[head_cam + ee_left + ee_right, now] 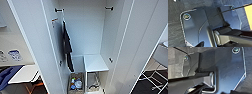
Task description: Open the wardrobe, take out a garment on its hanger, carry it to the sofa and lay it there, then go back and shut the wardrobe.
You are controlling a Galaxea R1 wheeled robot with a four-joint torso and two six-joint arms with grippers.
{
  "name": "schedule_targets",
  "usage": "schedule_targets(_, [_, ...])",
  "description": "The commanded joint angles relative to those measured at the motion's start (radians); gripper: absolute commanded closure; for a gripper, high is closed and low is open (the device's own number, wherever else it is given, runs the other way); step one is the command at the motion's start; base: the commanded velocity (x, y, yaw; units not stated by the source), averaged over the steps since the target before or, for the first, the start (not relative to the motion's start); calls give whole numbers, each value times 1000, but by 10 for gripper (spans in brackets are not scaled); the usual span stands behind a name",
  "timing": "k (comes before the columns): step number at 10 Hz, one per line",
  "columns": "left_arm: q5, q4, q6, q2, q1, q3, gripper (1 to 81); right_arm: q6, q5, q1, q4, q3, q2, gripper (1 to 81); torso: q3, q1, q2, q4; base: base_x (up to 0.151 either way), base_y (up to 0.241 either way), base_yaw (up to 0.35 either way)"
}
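From our wrists we see our own dark plates and jointed bars over grey carpet [175,31], and we cannot tell whether the left pincer or the right pincer is spread or closed, but neither has hold of anything. Ahead, in the head view, the wardrobe [85,32] stands open, its two white doors swung wide to either side. Inside it a dark garment [67,46] hangs close against the left wall, below a small dark rail bracket [59,10]; a matching bracket [109,8] sits high on the right wall. Lower down, a white shelf [95,63] juts out on the right half of the interior. On the wardrobe floor a brown basket [76,83] holds blue and white items that we cannot make out. Past the left door we see a white surface [23,73] with orange legs, and a blue cloth [7,75] at its left side. Past the right door stands a white frame [155,80] over dark floor.
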Motion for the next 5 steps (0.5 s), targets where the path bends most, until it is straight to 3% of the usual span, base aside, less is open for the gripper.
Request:
schedule_targets(1, [41, 3, 6, -1, -43, 0, 10, -1, -43, 34, 1, 2, 3, 10, 0, 0, 0, 0, 116, 0, 0])
schedule_targets(5, [41, 3, 6, 1, -43, 0, 10, -1, -42, 33, 1, 2, 2, 10, 0, 0, 0, 0, 115, 0, 0])
